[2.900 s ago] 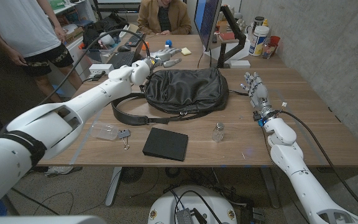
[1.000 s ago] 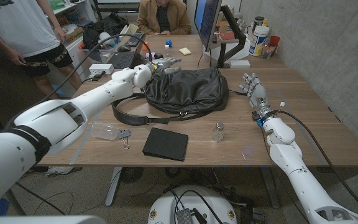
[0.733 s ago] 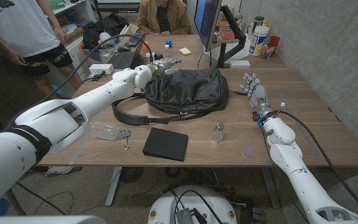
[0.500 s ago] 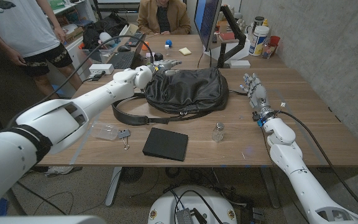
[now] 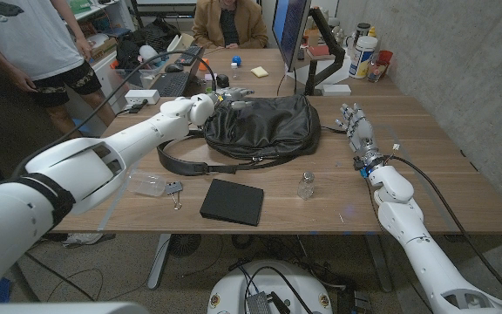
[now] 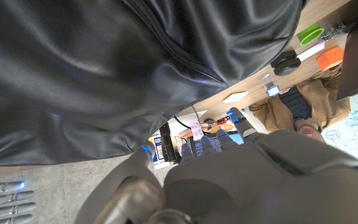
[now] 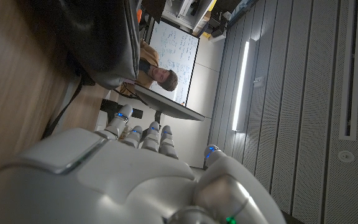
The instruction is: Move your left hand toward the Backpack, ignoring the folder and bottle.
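Wooden counter [image 5: 460,187] carries the black backpack [image 5: 264,126] at its middle; my left robot hand [image 5: 234,94] hovers at its far-left top, fingers spread, empty. Right robot hand [image 5: 356,122] upright, open.

An office or lab: a monitor [image 5: 290,30] and keyboard [image 5: 172,83] on the wooden table [image 5: 460,187], a whiteboard [image 7: 178,59], concrete walls, people nearby.

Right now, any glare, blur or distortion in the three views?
Head view: sharp, even light, wide-angle bend at the edges. Left wrist view: backpack shows soft sheen, the near robot hand blurred. Right wrist view: bright ceiling light strip flares, view turned sideways.
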You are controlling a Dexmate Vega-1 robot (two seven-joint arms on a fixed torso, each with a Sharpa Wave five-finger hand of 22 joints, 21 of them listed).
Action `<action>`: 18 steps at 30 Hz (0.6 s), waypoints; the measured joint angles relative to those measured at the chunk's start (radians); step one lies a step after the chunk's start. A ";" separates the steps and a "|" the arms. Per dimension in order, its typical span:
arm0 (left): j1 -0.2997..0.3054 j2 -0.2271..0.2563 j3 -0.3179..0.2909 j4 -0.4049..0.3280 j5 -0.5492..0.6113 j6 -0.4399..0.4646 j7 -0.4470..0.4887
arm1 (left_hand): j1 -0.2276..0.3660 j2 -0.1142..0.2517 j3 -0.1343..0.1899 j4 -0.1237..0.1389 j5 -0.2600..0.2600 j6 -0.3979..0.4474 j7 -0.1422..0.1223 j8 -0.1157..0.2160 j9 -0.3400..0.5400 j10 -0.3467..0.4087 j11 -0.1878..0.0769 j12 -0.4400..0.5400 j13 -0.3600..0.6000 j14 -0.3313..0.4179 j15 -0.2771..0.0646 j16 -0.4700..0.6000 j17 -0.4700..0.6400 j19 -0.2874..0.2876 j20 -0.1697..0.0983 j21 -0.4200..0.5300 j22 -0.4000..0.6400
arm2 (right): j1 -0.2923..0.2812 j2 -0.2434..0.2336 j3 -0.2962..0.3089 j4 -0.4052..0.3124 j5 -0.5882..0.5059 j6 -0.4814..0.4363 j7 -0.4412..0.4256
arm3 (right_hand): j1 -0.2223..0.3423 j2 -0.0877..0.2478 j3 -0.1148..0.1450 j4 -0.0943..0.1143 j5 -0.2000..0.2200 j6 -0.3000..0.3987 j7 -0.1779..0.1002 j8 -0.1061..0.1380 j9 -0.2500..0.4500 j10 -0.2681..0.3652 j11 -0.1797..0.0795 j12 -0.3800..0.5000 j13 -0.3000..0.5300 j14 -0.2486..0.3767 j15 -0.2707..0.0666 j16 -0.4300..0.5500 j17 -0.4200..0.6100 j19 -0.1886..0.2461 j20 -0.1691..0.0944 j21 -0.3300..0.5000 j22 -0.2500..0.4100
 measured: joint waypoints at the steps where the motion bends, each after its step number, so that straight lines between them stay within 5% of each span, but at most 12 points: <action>1: -0.001 -0.001 0.002 0.003 0.000 0.000 -0.003 | 0.000 0.000 0.000 0.000 0.000 0.000 0.000 0.000 0.000 0.000 0.000 0.000 0.000 0.000 0.000 0.000 0.000 0.000 0.000 0.000 0.000 | 0.000 0.000 0.000 0.000 0.000 0.000 0.000 | 0.000 0.000 0.000 0.000 0.000 0.000 0.000 0.000 0.000 0.000 0.000 0.000 0.000 0.000 0.000 0.000 0.000 0.000 0.000 0.000 0.000; 18: -0.011 -0.008 0.020 0.020 0.001 -0.001 -0.026 | 0.004 -0.004 -0.011 0.003 0.008 0.000 0.000 0.000 0.000 0.000 0.000 0.000 0.000 0.000 0.000 0.000 0.000 0.000 0.000 -0.004 0.000 | 0.000 0.003 -0.002 0.006 -0.002 0.002 0.000 | 0.000 0.000 0.000 0.000 0.000 0.006 -0.006 0.000 0.000 0.000 0.000 0.000 0.000 0.000 0.000 0.000 0.000 0.000 0.000 -0.004 0.000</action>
